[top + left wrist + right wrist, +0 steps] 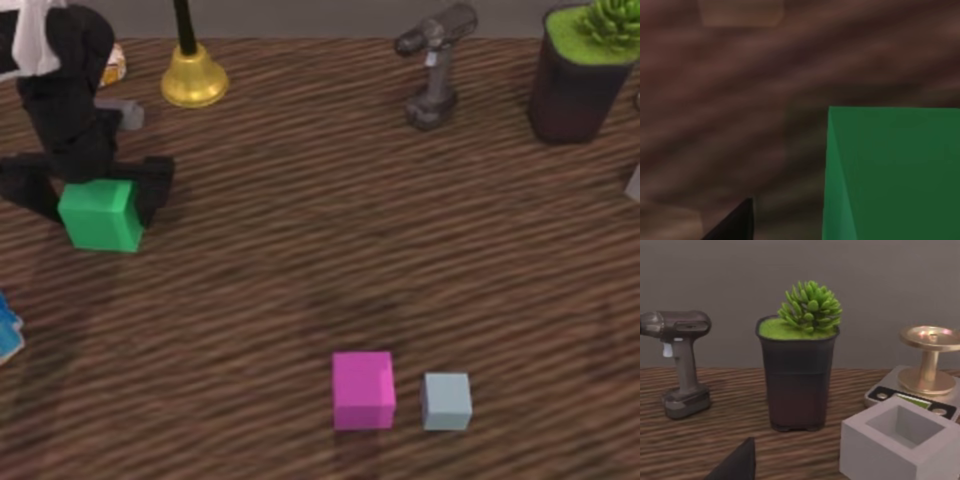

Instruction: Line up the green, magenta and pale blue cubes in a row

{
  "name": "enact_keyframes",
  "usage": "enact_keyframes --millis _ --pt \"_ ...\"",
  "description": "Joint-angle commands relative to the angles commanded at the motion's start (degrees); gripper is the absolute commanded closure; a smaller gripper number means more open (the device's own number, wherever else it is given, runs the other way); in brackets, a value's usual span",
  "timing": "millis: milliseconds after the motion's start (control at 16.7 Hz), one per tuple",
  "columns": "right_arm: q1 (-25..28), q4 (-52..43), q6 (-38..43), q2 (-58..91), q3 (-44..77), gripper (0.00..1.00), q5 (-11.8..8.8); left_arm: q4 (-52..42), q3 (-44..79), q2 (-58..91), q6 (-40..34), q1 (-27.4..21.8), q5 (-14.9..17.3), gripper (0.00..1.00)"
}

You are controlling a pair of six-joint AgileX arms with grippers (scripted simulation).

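The green cube [100,215] sits on the table's left side, and it fills one corner of the left wrist view as green cube [895,175]. My left gripper [98,195] is down over it and open, a black finger on each side. One finger [735,225] stands clear of the cube's face. The magenta cube [363,390] and the pale blue cube [446,401] stand side by side near the front edge, a small gap between them. My right arm is outside the top view. One dark fingertip [742,460] shows in its wrist view, over bare table.
Along the back stand a brass bell [193,75], a grey drill [435,70] and a potted succulent [585,75]. A hollow grey block [895,440] and a scale with a brass weight [927,365] lie near the right arm. A blue object [8,330] pokes in at the left edge.
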Motion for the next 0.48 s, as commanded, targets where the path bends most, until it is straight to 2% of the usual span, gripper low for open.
enact_keyframes --millis 120,480 --pt "0.0 0.0 0.0 0.0 0.0 0.00 0.0 0.0 0.0 0.0 0.0 0.0 0.0 0.00" --pt "0.0 0.0 0.0 0.0 0.0 0.00 0.0 0.0 0.0 0.0 0.0 0.0 0.0 0.45"
